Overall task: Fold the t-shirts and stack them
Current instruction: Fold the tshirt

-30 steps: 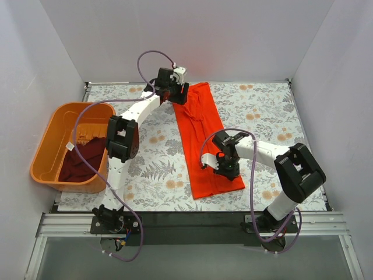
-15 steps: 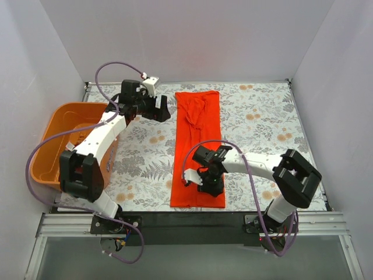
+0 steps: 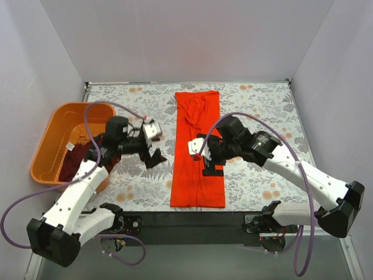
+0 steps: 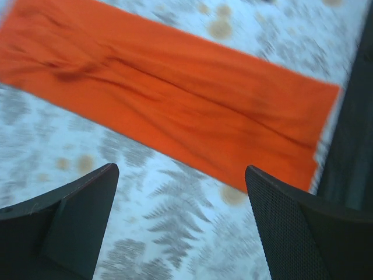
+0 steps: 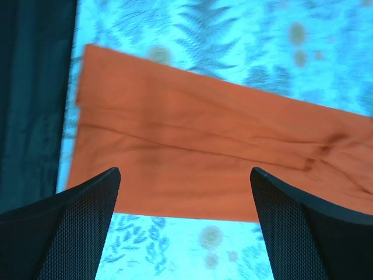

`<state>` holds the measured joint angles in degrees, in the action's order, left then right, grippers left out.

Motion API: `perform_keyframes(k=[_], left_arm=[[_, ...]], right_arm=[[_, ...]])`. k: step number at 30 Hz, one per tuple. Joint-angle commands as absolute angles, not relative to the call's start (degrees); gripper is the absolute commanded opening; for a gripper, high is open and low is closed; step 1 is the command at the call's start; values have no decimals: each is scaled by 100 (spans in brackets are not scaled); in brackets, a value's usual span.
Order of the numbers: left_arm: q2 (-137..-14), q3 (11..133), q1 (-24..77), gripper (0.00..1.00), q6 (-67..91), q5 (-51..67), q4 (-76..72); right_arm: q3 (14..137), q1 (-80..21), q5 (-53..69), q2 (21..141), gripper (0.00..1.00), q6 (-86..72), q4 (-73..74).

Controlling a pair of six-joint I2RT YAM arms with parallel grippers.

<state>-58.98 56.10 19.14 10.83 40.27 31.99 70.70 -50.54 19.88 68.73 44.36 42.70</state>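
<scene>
Orange-red t-shirt (image 3: 198,151): found flat on the floral counter (image 3: 262,111), about mid-width, folded lengthwise into a long narrow strip. The strip runs from near the far edge to the near edge; creases are seen along its length, and some bunching in the far half.

Maroon t-shirt (image 3: 76,163): found crumpled in the near end of the orange basket (image 3: 49,137), which stands at the left side of the counter. It is unfolded.

Left tool (image 3: 155,146): held over bare counter between the basket and the strip, clear of both. In the left wrist view the fingers (image 4: 70,221) are spread wide, and nothing is gripped.

Right tool (image 3: 207,156): held above the near half of the strip, towards its right edge. In the right wrist view the fingers (image 5: 303,227) are spread wide with the cloth seen well below them; nothing is gripped and no contact with the cloth is seen.
</scene>
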Motion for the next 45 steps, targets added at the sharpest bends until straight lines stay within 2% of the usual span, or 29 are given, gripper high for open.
perform_keyframes(k=[1, 6, 10, 13, 15, 17, 21, 27, 29, 34, 39, 42, 45], left_arm=[[-4979, 4339, 2415, 90, -419, 4852, 3842], [-4176, 3130, 3163, 88, -746, 4625, 3552], [-4245, 2558, 3805, 82, -596, 4069, 2690], [-4542, 2365, 4139, 76, -729, 3921, 2444], [-4728, 2294, 4315, 64, -756, 3859, 2251], [-4921, 2241, 4464, 61, -765, 3815, 2014], [-5010, 2031, 4824, 58, -808, 3525, 1609], [-5351, 1819, 5238, 53, -862, 3209, 1178], [-5536, 1811, 5256, 49, -870, 3156, 1055], [-5915, 1758, 5291, 46, -1037, 3033, 879], [-6082, 1679, 5300, 44, -1239, 3015, 853], [-5837, 1635, 5300, 50, -1204, 3032, 765], [-5406, 1696, 5317, 50, -1309, 3304, 1010]], right_arm=[[6184, -5289, 2954, 7111, 98, 4720, 4781], [4242, -5703, 2251, 6304, 98, 4693, 3362], [3472, -6169, 1943, 5696, 97, 4799, 3015], [3270, -6223, 1995, 5652, 87, 4772, 2971], [3156, -6240, 2057, 5634, 73, 4790, 2901], [2963, -6249, 2039, 5669, 63, 4781, 2769], [2778, -6249, 1969, 5836, 55, 4764, 2690], [2646, -6258, 1837, 5915, 54, 4808, 2575], [2628, -6258, 1828, 6038, 50, 4799, 2566], [2532, -6275, 1784, 6135, 39, 4790, 2496], [2365, -6328, 1609, 6108, 35, 4869, 2391], [2364, -6328, 1600, 6187, 31, 4816, 2391], [2355, -6337, 1600, 6179, 30, 4816, 2391]])
